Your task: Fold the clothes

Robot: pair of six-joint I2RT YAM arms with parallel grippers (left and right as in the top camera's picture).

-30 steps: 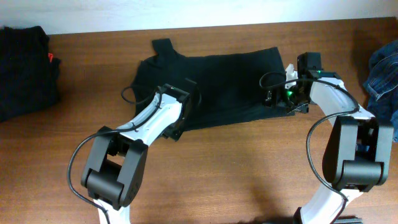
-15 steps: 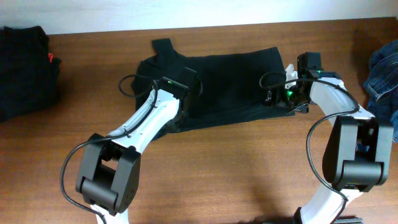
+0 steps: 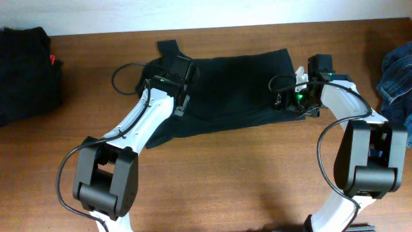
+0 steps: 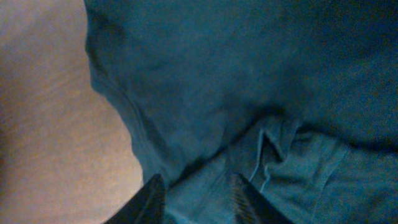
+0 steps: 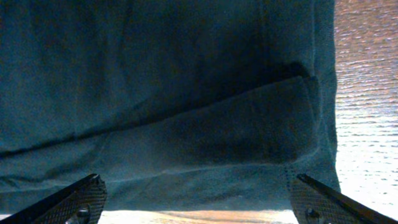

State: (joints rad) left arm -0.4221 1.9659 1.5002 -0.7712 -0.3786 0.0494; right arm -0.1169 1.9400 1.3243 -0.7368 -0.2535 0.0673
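Black T-shirt (image 3: 238,84), soft, light and limp, lying partly folded mid-worktop (image 3: 244,167); probably best pinched at a hem or sleeve edge; right gripper (image 5: 202,199) wide apart over its hem, left gripper (image 4: 199,199) at a bunched fold, grip undeterminable.

plain black T-shirt (image 3: 238,90), brown wood-grain table (image 3: 244,174), blue denim (image 3: 396,71)

This looks like a robotics lab bench. Two cabled arms (image 3: 149,119) reach over a wooden table (image 3: 257,174) set against a plain white wall (image 3: 193,13), with clothes (image 3: 26,71) heaped at both its ends.
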